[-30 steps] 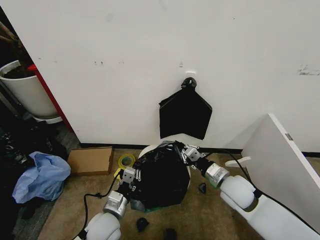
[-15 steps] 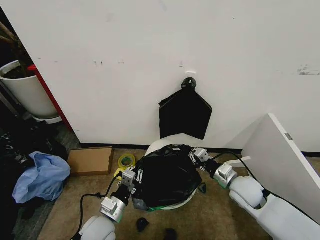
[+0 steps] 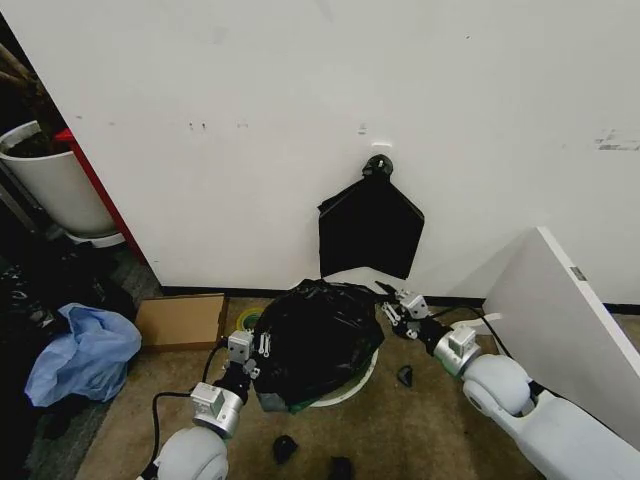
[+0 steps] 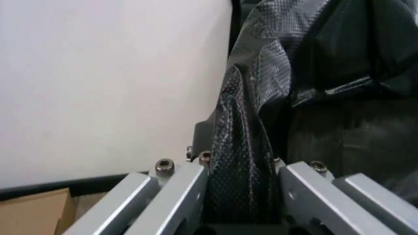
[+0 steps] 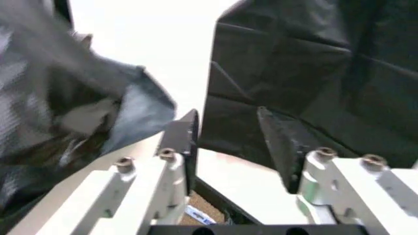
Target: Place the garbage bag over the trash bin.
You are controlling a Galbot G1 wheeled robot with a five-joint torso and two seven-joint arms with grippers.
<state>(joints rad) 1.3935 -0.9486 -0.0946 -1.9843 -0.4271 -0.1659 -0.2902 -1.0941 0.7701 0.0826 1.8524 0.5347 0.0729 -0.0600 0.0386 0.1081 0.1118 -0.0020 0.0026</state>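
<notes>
Left end effector (image 3: 243,352) pinching garbage bag (image 3: 315,335) edge, bag draping over trash bin (image 3: 352,381) by the wall. Right end effector (image 3: 398,306) gaping, gripping nothing. Probably risking bag sliding off that unheld side.

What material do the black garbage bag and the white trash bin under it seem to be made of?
The garbage bag looks like thin glossy plastic film: it wrinkles and shows shiny highlights. The trash bin seems to be smooth, cream-white rigid plastic, judging by its even curved rim, though little of it shows.
</notes>
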